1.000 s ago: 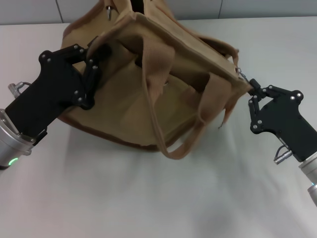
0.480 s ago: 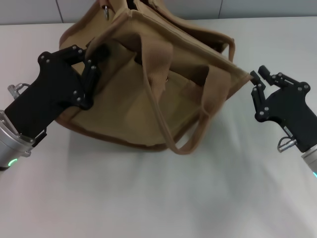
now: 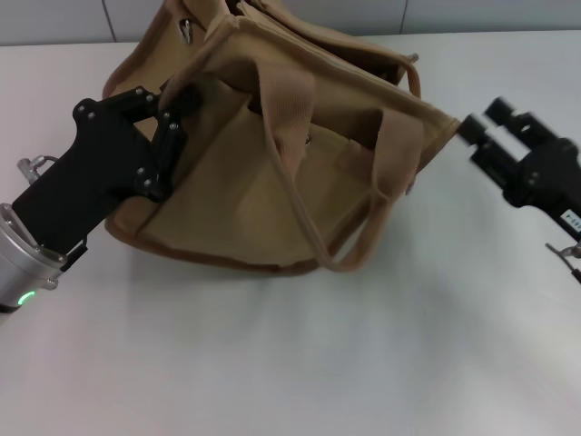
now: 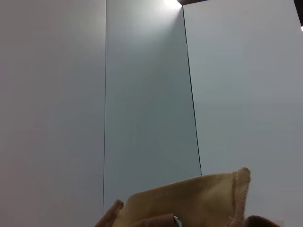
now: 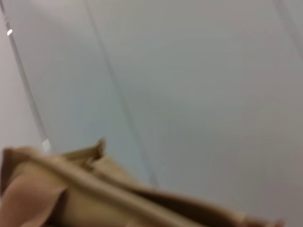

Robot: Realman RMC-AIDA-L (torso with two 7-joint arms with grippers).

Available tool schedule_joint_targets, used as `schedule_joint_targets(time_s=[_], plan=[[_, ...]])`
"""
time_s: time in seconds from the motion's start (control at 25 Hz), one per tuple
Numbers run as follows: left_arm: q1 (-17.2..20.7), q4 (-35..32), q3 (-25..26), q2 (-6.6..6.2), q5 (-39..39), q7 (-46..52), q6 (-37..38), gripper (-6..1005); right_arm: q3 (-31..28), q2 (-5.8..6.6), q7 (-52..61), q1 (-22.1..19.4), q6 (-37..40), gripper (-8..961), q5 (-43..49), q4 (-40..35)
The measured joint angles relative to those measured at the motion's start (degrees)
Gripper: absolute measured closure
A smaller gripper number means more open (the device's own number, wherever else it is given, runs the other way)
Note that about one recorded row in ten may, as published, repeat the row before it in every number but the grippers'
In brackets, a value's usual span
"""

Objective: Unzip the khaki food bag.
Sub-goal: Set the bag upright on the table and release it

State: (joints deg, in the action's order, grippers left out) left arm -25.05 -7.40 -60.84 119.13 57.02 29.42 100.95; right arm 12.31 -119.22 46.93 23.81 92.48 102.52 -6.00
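The khaki food bag (image 3: 272, 154) lies tipped near the far edge of the table (image 3: 318, 363); my left gripper (image 3: 168, 136) is clenched on its left end. My right gripper (image 3: 495, 127) hangs released just beside the bag's right corner, gripping nothing. Risk: with only one end held, the bag may sag or slide, so the zipper could slacken and jam.

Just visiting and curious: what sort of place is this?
Probably a robot test bench, not a kitchen: a bare white table, plain pale wall panels, and only the khaki food bag between two black grippers.
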Motion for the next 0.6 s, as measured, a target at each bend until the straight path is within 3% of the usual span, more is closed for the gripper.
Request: schedule_joint_targets(time_s=[0.16,0.4,0.6], plan=[[-0.1,0.01,-0.03,0.01,0.01,0.01,-0.13,881,3.7,0.05,8.4,1.55,-1.9,300,2.63,-1.72],[-0.52,0.21,-0.07,0.05,0.18,0.03,-0.52,880,4.71,-0.11,11.04,4.0,-7.01,236,2.94,-0.78],[-0.53,0.36,-0.07,0.05,0.11,0.03,-0.82,879,4.87,-0.2,11.02,6.54,-10.03,332,3.22,1.07]])
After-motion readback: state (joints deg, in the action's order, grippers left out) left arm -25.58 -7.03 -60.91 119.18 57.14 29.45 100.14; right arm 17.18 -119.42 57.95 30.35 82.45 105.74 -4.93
